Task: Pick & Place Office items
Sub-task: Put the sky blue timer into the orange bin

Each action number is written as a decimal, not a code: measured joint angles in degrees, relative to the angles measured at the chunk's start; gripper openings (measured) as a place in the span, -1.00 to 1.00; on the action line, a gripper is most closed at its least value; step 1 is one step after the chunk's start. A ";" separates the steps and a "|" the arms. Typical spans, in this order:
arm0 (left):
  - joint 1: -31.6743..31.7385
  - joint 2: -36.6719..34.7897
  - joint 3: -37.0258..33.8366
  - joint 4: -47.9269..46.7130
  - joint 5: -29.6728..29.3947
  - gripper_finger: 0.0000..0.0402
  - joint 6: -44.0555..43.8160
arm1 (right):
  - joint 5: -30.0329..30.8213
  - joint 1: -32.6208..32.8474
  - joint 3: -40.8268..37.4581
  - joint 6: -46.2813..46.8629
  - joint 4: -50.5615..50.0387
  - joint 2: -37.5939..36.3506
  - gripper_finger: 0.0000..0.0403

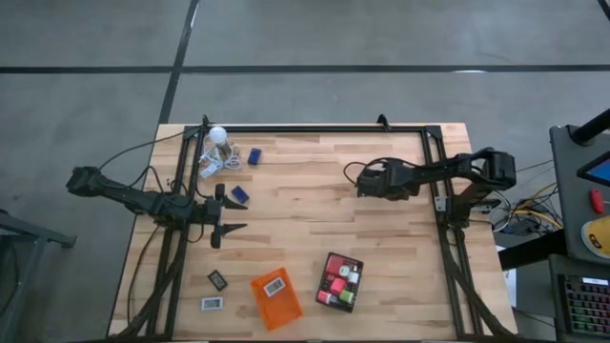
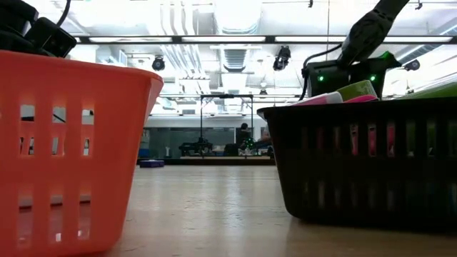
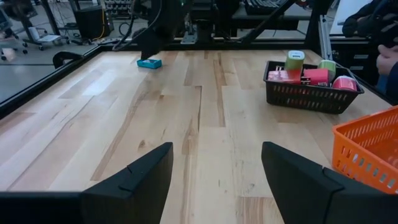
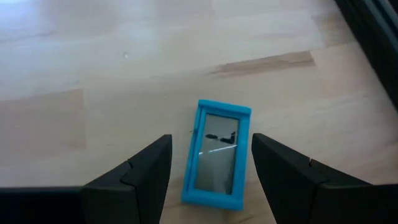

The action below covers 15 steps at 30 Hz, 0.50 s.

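While the black tray (image 1: 340, 281) near the table's (image 1: 315, 191) front edge is well filled, several items lie loose. Right gripper (image 4: 208, 171) hangs open over a blue box (image 4: 217, 154); left gripper (image 1: 232, 211) waits open by the left edge, holding nothing.

Even overhead light falls on the wooden table (image 1: 305, 219), with only soft, short shadows under the arms. In the low view the ceiling lights (image 2: 235, 14) glare white and wash out the upper room, while the near orange tray (image 2: 71, 143) and black tray (image 2: 364, 164) look blurred, perhaps too close for focus. The right wrist view is softly blurred.
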 joint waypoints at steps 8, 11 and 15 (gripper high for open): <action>0.00 0.02 0.00 0.00 0.02 0.26 0.02 | -0.01 -0.85 -0.08 2.29 -0.01 3.61 0.08; 0.02 0.00 -0.02 0.00 0.02 0.26 0.02 | -0.01 -0.91 -0.09 3.02 0.16 4.78 0.08; 0.01 0.02 -0.01 0.00 0.04 0.26 0.00 | -0.19 -0.89 -0.22 3.16 1.26 6.32 0.07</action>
